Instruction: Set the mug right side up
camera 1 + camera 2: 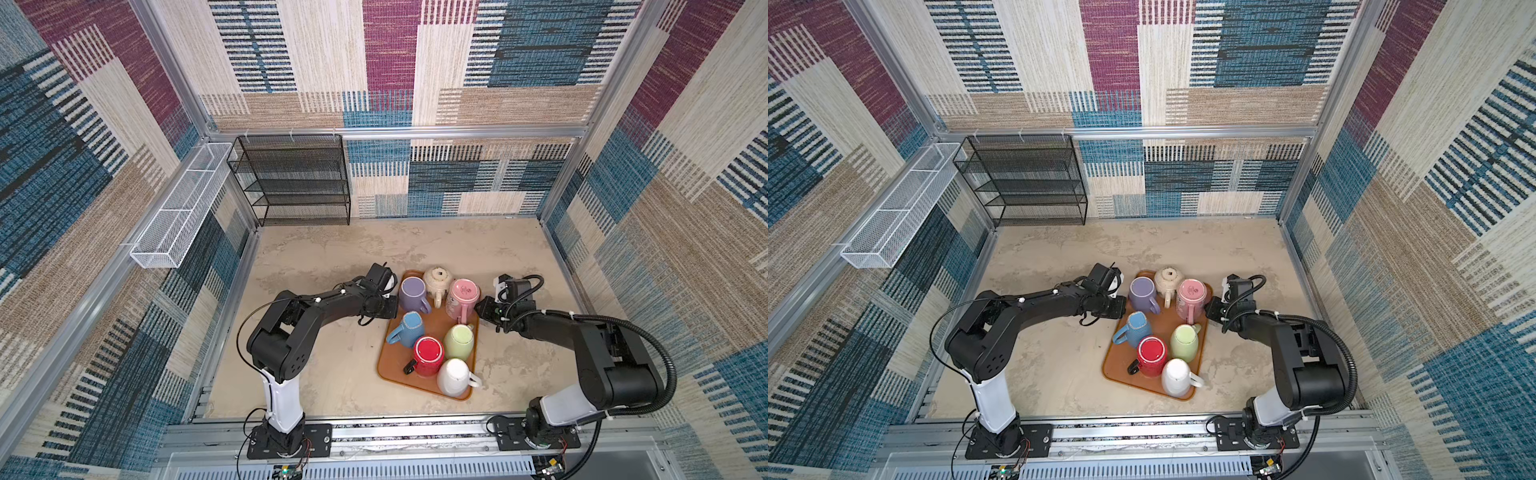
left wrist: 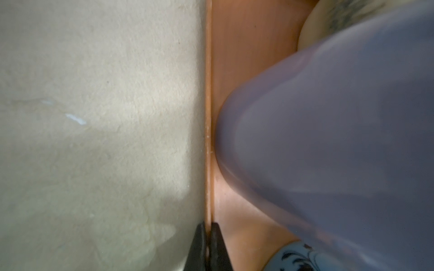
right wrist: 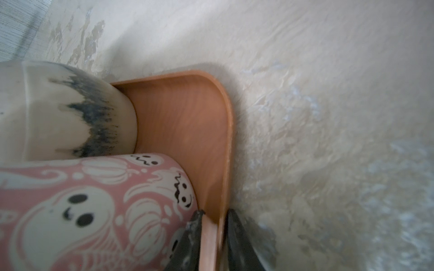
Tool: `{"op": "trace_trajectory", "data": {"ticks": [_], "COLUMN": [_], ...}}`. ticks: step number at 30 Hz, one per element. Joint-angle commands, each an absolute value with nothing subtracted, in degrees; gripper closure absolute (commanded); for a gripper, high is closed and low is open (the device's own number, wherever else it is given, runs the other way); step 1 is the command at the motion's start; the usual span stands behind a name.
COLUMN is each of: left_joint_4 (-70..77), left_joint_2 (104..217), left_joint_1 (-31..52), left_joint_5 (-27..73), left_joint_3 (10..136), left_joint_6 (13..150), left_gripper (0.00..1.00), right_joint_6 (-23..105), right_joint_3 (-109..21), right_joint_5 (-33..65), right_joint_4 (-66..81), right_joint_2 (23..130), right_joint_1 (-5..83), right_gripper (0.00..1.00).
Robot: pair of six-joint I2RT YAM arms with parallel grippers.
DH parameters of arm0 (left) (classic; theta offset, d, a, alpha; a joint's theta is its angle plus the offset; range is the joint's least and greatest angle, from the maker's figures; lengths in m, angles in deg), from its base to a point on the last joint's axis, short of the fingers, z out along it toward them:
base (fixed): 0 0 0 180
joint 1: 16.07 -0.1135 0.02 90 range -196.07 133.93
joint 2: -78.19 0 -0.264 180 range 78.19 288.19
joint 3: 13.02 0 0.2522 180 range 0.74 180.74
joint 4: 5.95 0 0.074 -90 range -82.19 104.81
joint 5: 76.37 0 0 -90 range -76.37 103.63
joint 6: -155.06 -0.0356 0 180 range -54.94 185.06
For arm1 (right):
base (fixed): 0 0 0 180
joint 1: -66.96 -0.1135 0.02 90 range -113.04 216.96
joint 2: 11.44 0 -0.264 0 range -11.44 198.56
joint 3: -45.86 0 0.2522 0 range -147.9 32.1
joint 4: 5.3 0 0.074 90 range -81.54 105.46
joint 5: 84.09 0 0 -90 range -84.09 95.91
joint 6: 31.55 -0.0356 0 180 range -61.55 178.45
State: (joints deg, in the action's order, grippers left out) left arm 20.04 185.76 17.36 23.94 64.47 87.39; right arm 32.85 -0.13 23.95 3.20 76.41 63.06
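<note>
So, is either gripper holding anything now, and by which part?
The left gripper is shut on the rim of the orange-brown rectangular tray. The right gripper straddles its opposite rim; a firm grip cannot be told.

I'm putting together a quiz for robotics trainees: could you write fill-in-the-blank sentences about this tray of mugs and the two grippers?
The orange tray holds ___ mugs.
The left gripper, beside the purple mug, is ___ on the tray's rim.
The right gripper, jaws astride that rim, sits beside the ghost-printed mug, which is ___.
The mug nearest the arms' bases is ___.
Missing words: seven; shut; pink; white.
</note>
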Motion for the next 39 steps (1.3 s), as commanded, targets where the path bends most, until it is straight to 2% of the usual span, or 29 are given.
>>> {"op": "trace_trajectory", "data": {"ticks": [1,7,16,31,39], "left_joint_4": [20.8,19.1,18.8,17.2,17.2], "left_joint_2": [185.1,182.6,179.3,173.6,173.7], "left_joint_1": [17.3,17.3,17.2,16.8,16.0], "left_joint_5": [23.5,23.2,22.1,18.7,18.4], "left_joint_3": [63.6,60.5,56.1,46.2,45.3], "left_joint_6": [87.4,88.7,90.6,92.6,91.9], "left_gripper": [1.00,1.00,1.00,1.00,1.00], "right_joint_6": [32.9,33.1,33.3,34.2,34.4], "right_joint_3": [-0.4,-1.4,-4.6,-7.2,-8.1], "right_joint_5": [24.1,24.6,26.5,28.0,28.2], "right_joint_4": [6.4,6.8,7.1,8.7,9.7], "right_joint_2": [77.5,79.1,83.2,86.3,86.6], "right_joint_1": [62.5,61.7,58.9,55.0,54.1], "right_gripper": [0.83,0.94,0.99,1.00,0.98]}}
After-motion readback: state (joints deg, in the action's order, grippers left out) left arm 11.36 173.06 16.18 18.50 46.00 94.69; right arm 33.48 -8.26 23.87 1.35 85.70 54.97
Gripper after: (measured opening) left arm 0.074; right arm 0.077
